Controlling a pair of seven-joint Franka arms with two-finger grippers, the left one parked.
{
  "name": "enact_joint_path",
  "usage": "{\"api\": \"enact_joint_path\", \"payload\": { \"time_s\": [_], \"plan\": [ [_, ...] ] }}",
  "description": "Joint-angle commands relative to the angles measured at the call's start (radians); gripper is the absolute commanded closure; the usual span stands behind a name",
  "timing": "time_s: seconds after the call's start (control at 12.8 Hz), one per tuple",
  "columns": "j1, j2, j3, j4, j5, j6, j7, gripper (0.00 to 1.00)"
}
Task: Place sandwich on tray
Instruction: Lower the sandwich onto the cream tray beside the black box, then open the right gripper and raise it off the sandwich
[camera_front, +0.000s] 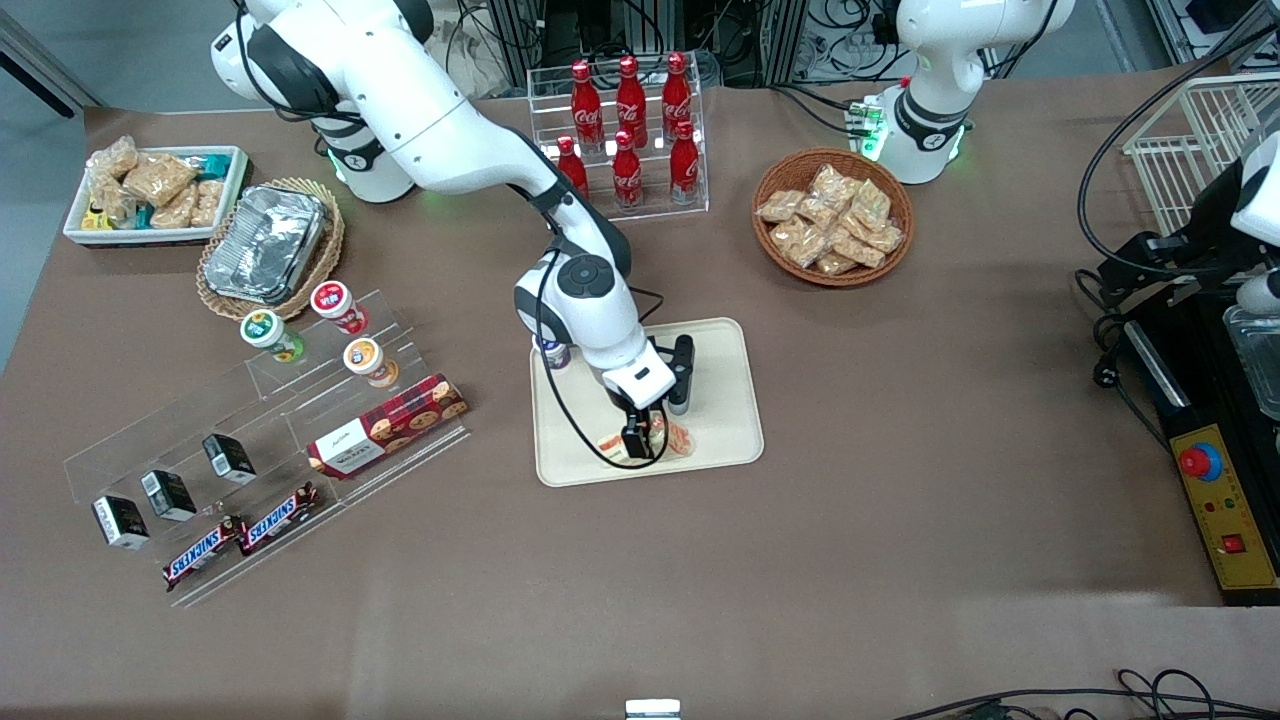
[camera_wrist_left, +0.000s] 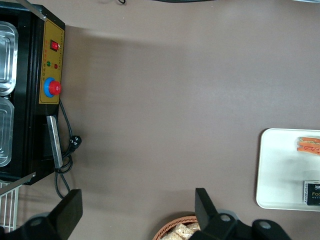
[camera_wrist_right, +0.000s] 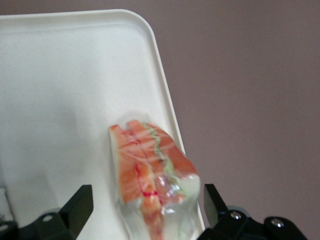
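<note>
So the clear-wrapped triangular wedge sandwich (camera_wrist_right: 152, 177) is already laid on the big flat beige plastic tray (camera_front: 715, 345), close to the rim nearest the front camera. It's sat between the spread-open jaws of the right gripper (camera_front: 648, 437), filling edge facing up at the wrist, nothing clamped. Looks basically placed.

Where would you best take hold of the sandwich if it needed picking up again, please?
From above, across the sandwich's flat bread faces. It lies on the tray by the rim nearest the front camera. The tool hovers over it, fingers apart.
</note>
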Motion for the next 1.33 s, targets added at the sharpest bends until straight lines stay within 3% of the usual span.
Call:
{"api": "enact_joint_path", "payload": {
  "time_s": [0.0,0.08,0.63,0.94,1.25],
  "plan": [
    [-0.016,-0.092,0.015,-0.010,0.110,-0.159,-0.007,0.01],
    [-0.016,-0.124,0.013,-0.010,0.144,-0.220,-0.007,0.01],
    [-0.103,-0.350,0.005,0.002,0.205,-0.625,0.000,0.01],
    [-0.102,-0.448,-0.033,0.002,0.192,-0.848,0.157,0.01],
    [-0.115,-0.494,-0.093,0.011,0.161,-0.882,0.371,0.01]
  ]
}}
